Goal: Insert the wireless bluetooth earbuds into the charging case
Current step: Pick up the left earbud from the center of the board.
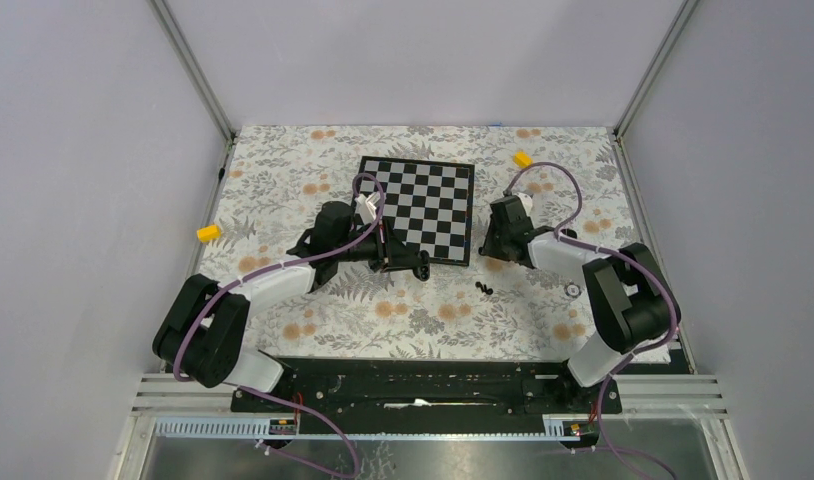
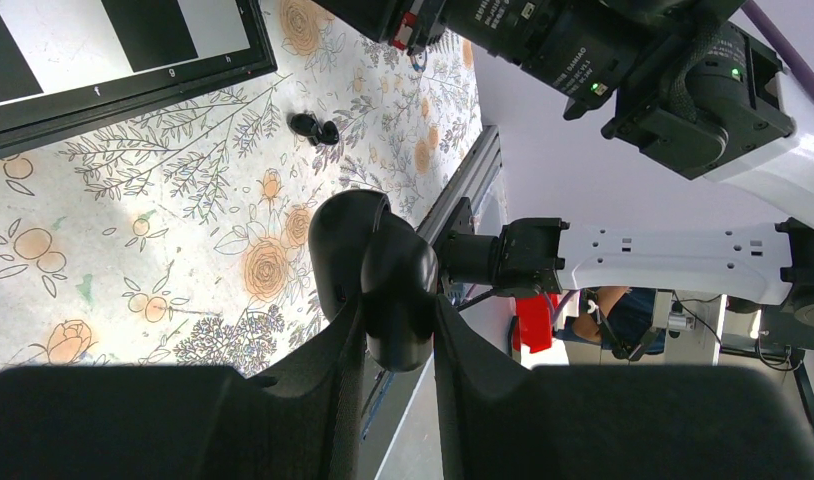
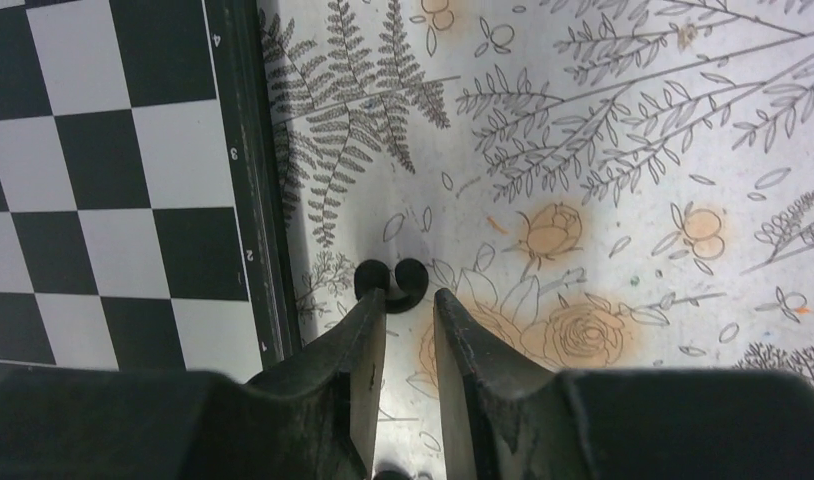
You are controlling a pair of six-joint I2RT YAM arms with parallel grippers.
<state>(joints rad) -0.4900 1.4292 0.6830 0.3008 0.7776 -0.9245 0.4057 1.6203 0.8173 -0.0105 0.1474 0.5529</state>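
The bench (image 1: 283, 170) is covered with a matte floral cloth, and a flat, black-framed chessboard (image 1: 423, 205) lies toward 12 o'clock. The left end effector (image 2: 395, 310) is clamped on the charging case (image 2: 368, 255), a smooth black pebble with rounded edges held clear of the cloth. In the top view it sits just off the board's near edge. Two tiny glossy black earbuds (image 1: 483, 288) lie touching each other on the cloth at 5 o'clock from the board's near right corner, at about 3 o'clock from the case.

The right end effector (image 3: 408, 300) points down just beside the board's right edge. Its dark tapered fingers (image 3: 368, 340) stand narrowly apart, with the tips at another black bud (image 3: 411, 272), a shiny two-lobed shape. They are not pinching it.

A small silvery ring (image 1: 571, 288) lies at 3 o'clock from the earbuds. One yellow block (image 1: 209, 232) sits at the cloth's 9 o'clock edge and a second yellow block (image 1: 523, 158) at 1 o'clock.
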